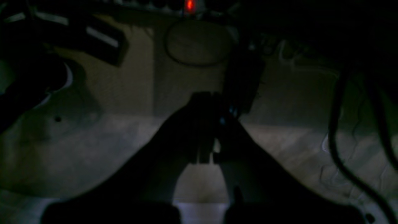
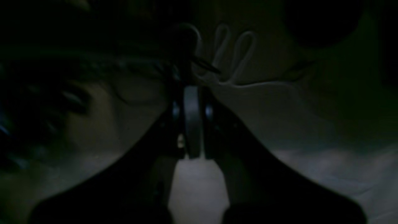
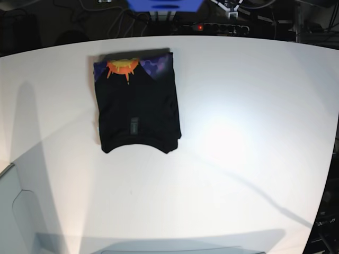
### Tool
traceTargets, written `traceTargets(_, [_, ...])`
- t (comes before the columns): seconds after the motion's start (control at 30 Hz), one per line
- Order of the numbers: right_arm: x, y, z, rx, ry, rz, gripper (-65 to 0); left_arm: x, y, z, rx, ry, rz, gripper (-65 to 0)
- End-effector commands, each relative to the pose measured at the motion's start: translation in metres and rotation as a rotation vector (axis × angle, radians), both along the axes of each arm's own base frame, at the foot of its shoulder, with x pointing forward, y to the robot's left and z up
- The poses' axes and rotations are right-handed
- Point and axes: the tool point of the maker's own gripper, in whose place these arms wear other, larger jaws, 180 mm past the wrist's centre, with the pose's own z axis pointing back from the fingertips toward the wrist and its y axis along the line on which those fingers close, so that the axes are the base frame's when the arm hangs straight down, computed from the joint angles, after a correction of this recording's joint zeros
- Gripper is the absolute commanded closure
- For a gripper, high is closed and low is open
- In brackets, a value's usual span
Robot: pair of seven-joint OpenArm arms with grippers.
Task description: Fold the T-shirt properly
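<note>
The black T-shirt (image 3: 136, 106) lies folded into a compact rectangle on the white table (image 3: 243, 132), at the back left. A strip of its orange sun (image 3: 123, 67) and purple print shows along the far edge, and the small grey label (image 3: 134, 126) faces up near the front edge. Only the tips of the grippers show at the top edge of the base view. The left gripper (image 1: 206, 130) appears in its dim wrist view with the jaws together and nothing between them. The right gripper (image 2: 191, 124) is likewise shut and empty. Both wrist views look at a dark surface, not at the shirt.
A power strip with a red light (image 3: 199, 26) lies behind the table, also seen in the left wrist view (image 1: 189, 5). Cables (image 2: 236, 59) loop in the dark beyond the grippers. A blue object (image 3: 164, 5) stands at the back edge.
</note>
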Motion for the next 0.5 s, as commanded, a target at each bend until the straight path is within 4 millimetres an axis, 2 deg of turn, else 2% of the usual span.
traceTargets(0.0, [-0.002,-0.004,0.002,-0.050,-0.015,0.053,-0.9,-0.009,0.004,0.001,0.010,0.019,-0.006,0.0])
traceTargets(0.03, [-0.003,-0.005,0.001,-0.095,-0.007,0.117,-0.9,-0.009,0.002,0.000,0.006,0.021,-0.006,0.0])
traceTargets(0.13, [0.011,-0.005,-0.009,-0.171,0.030,0.231,-0.9,0.005,0.001,-0.001,0.004,0.000,-0.008,0.0])
traceTargets(0.23, [0.017,0.009,-0.018,-0.165,0.090,0.241,-0.9,0.008,0.000,-0.002,0.002,-0.005,-0.008,0.0])
traceTargets(0.37, [0.019,0.011,-0.028,-0.174,0.198,0.227,-0.9,0.023,0.000,-0.003,0.003,-0.027,-0.011,0.0])
traceTargets(0.47, [0.027,0.015,-0.036,-0.175,0.275,0.222,-0.9,0.019,-0.002,-0.004,-0.004,0.004,-0.013,0.0])
